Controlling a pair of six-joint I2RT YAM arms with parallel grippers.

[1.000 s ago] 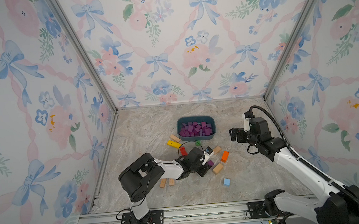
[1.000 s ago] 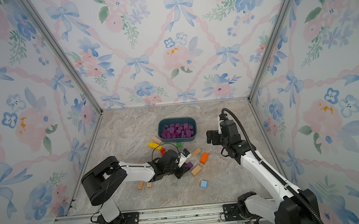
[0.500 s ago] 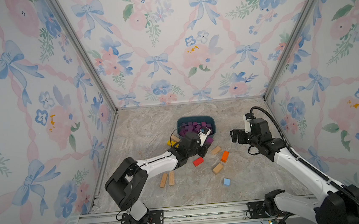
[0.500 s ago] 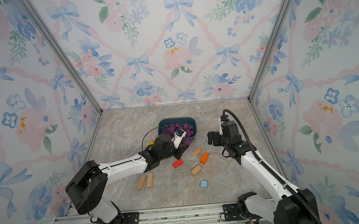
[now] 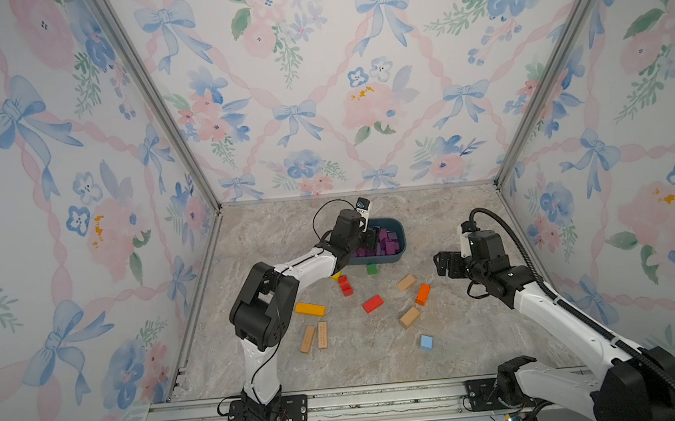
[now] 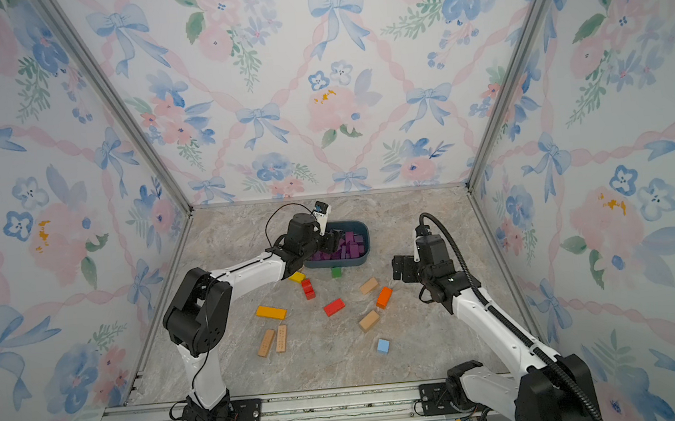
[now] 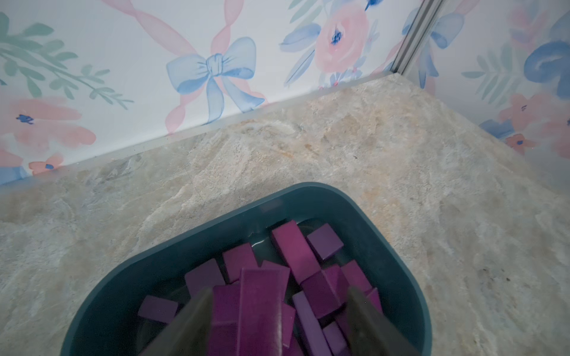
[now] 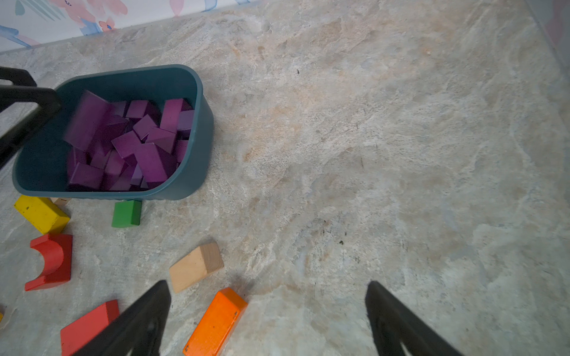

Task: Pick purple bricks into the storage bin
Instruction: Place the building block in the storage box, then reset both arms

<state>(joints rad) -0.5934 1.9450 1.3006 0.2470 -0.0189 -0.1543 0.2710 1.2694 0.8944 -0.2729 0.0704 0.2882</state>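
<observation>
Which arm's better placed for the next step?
Left. Left gripper is open over the storage bin, purple brick loose between its jaws; it likely just withdraws. Right gripper hangs open, farther off.

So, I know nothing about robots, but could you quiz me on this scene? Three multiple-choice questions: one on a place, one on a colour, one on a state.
1. Where is the green block?
A. Inside the storage bin
B. On the table, beside the bin's outer wall
C. Far off by the back wall

2. What colour are the bricks in the bin?
A. Red
B. Tan
C. Purple

3. How is the right gripper?
A. Open, holding nothing
B. Shut, holding nothing
C. Shut on a brick

Answers:
1 B: it sits on the table next to the bin.
2 C: every brick inside is purple.
3 A: its fingers stand wide apart, gripping nothing.
</observation>
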